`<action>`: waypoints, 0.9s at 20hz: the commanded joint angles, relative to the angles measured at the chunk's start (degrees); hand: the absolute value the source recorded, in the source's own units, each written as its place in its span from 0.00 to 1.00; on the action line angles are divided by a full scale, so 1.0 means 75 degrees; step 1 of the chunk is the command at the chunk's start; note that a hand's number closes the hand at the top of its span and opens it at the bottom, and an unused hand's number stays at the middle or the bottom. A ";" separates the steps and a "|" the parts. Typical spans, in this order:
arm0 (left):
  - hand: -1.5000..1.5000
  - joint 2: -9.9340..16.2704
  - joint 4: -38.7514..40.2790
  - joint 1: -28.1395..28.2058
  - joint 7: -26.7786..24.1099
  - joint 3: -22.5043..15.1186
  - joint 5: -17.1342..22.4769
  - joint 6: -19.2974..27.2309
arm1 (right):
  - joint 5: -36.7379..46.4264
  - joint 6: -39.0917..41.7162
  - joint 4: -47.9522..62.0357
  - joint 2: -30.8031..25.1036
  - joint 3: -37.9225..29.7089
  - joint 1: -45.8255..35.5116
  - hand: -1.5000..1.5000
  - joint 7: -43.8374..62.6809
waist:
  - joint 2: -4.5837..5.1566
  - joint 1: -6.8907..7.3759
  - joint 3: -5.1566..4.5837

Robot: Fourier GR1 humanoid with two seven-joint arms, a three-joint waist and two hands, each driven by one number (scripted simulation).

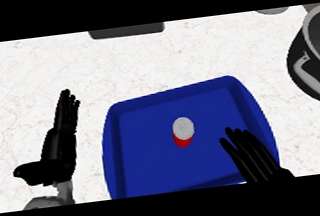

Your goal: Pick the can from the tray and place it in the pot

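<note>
One can [183, 131] stands upright near the middle of the blue tray [135, 148], its pale round lid facing up and a band of red wall showing below it. The tray lies toward the counter's [54, 67] front edge, and the pot [319, 57] sits well apart at the right edge, partly cut off, its handle turned inward. The right hand [252, 155] hangs over the tray just beside the can, fingers straight and spread, holding nothing and not touching it. The left hand [61, 137] rests open on the left of the tray, fingers up. I judge the can to be stiff, light and smooth-walled, so likely slippery and easy to tip. The best hold looks to be around its side wall, thumb opposite fingers, low enough to keep it upright.
</note>
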 commanded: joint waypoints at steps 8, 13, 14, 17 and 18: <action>0.50 -0.0018 -0.0383 -0.0039 0.0462 0.0200 -0.0121 -0.0101 | 0.0984 0.1559 0.1736 0.1562 0.0050 -0.1683 0.00 0.1947 | -0.0013 -0.0026 0.0026; 0.50 -0.0340 0.0269 0.0213 -0.0294 0.0431 -0.0190 -0.0438 | 0.0995 0.1960 0.1616 0.1799 0.0329 -0.1778 0.00 0.2168 | -0.0016 -0.0045 0.0024; 0.50 -0.0360 0.0152 -0.0068 0.0033 0.0319 -0.0365 -0.0278 | 0.0880 0.1256 0.2683 0.1870 0.0179 -0.1843 0.00 0.1672 | -0.0012 -0.0041 0.0026; 0.50 -0.0205 -0.0270 0.0224 0.0223 0.0545 -0.0230 -0.0545 | 0.0924 0.1174 0.2836 0.2017 0.0653 -0.2335 0.00 0.2410 | -0.0016 -0.0021 0.0025; 0.50 -0.0324 -0.0302 0.0153 0.0314 0.0497 -0.0426 -0.0504 | 0.0913 0.1361 0.2744 0.1883 0.0042 -0.2167 0.00 0.1781 | -0.0017 -0.0036 0.0026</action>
